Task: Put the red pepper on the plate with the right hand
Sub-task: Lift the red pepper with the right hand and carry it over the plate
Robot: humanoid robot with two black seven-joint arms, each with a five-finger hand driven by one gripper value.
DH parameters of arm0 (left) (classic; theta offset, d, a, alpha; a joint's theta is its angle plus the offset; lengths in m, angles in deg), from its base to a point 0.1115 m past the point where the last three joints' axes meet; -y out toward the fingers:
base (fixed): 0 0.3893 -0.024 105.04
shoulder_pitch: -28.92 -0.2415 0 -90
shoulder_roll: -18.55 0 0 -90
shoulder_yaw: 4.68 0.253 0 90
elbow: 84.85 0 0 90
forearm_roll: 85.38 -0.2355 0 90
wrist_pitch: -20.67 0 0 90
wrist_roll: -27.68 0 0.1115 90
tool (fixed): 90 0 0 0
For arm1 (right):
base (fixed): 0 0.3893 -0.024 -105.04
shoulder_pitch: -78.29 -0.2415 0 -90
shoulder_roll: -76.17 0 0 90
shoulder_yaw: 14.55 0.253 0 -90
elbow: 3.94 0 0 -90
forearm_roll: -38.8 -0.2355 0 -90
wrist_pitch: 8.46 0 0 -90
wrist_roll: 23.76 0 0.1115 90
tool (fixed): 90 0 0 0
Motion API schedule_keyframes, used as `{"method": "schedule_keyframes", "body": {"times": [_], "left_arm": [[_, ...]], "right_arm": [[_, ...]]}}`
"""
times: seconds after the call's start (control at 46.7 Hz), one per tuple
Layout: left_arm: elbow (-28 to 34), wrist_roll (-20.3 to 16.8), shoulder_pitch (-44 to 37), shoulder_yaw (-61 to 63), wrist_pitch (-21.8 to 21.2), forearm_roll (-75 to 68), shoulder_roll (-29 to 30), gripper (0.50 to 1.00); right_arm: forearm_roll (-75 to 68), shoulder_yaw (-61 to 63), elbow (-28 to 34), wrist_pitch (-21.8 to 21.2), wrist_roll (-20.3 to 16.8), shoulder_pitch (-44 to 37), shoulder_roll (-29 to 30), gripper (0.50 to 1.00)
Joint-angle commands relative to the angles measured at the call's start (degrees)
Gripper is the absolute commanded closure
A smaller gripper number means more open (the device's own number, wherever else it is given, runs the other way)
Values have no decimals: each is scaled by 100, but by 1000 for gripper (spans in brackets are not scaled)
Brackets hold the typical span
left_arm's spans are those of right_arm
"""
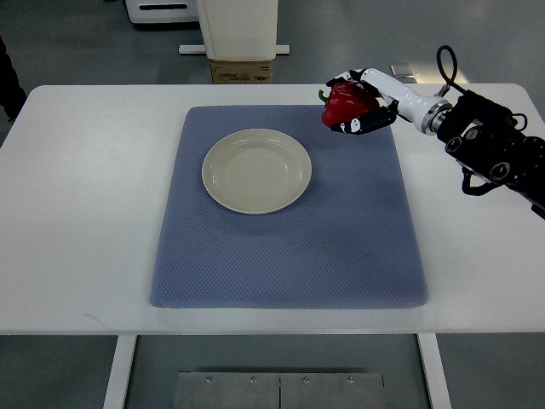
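A red pepper [345, 104] with a green stem hangs above the far right part of the blue mat, held in my right hand [362, 104], whose white and black fingers curl around it. The arm comes in from the right edge. A cream round plate [256, 170] lies bare on the mat, to the left of and nearer than the pepper, about a hand's width from it. No left arm shows.
The blue-grey mat [289, 247] covers the middle of the white table [85, 213]. Beyond the table's far edge stand a cardboard box [242, 72] and a white cabinet [238, 25] on the floor.
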Motion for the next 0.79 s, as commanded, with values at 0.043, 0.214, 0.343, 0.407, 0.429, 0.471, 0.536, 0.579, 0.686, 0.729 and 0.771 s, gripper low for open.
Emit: {"method": "schedule_keyframes", "body": {"times": [0.043, 0.214, 0.343, 0.407, 0.429, 0.471, 0.536, 0.579, 0.686, 0.729, 0.771], "left_arm": [[0, 0, 1, 0, 0, 0, 0, 500], [0, 0, 1, 0, 0, 0, 0, 500], [0, 0, 1, 0, 0, 0, 0, 500], [0, 0, 1, 0, 0, 0, 0, 500], [0, 0, 1, 0, 0, 0, 0, 500], [0, 0, 1, 0, 0, 0, 0, 500], [0, 0, 1, 0, 0, 0, 0, 500], [0, 0, 1, 0, 0, 0, 0, 500], [0, 0, 1, 0, 0, 0, 0, 500], [0, 0, 1, 0, 0, 0, 0, 500], [0, 0, 1, 0, 0, 0, 0, 500]], "right_arm": [[-8, 96, 18, -50, 29, -134, 96, 1000], [1, 193, 132, -50, 65, -301, 377, 1000], [1, 193, 185, -50, 65, -371, 623, 1000], [1, 193, 211, -50, 65, -371, 746, 1000], [-8, 201, 220, -50, 65, -371, 781, 1000], [-8, 201, 229, -50, 65, -362, 843, 1000], [1, 193, 238, -50, 65, -362, 931, 1000], [1, 193, 238, -50, 65, -354, 931, 1000], [1, 193, 238, -50, 82, -301, 931, 1000], [1, 193, 238, -50, 82, -275, 931, 1000], [1, 193, 238, -50, 82, -248, 931, 1000]]}}
